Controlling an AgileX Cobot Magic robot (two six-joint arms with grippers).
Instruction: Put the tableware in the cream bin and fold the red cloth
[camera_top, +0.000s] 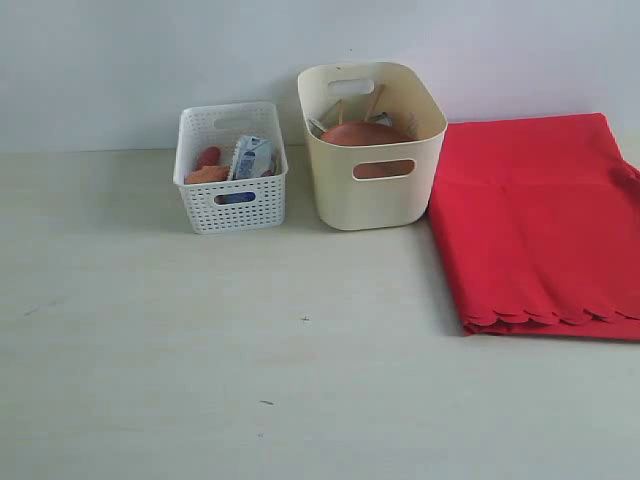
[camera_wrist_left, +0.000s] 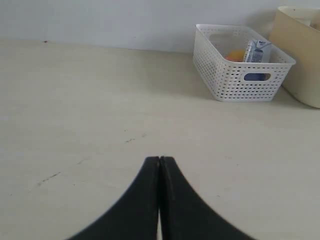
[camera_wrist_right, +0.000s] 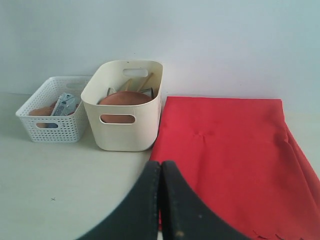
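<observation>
The cream bin (camera_top: 372, 190) stands at the back of the table, and the round brown plate (camera_top: 362, 134) and wooden chopsticks (camera_top: 374, 100) show inside it. The right wrist view gives the same bin (camera_wrist_right: 125, 130) with the plate (camera_wrist_right: 125, 98) in it. To its right the red cloth (camera_top: 545, 220) lies folded flat, its scalloped edge toward the front; the cloth (camera_wrist_right: 230, 150) fills much of the right wrist view. My left gripper (camera_wrist_left: 159, 159) is shut and empty over bare table. My right gripper (camera_wrist_right: 161, 163) is shut and empty held high, facing the cloth from a distance. Neither gripper shows in the exterior view.
A white lattice basket (camera_top: 232, 200) stands left of the cream bin, holding food and a small blue-and-white carton (camera_top: 250, 157). The basket (camera_wrist_left: 240, 82) also sits far from my left gripper. A pale wall runs behind everything.
</observation>
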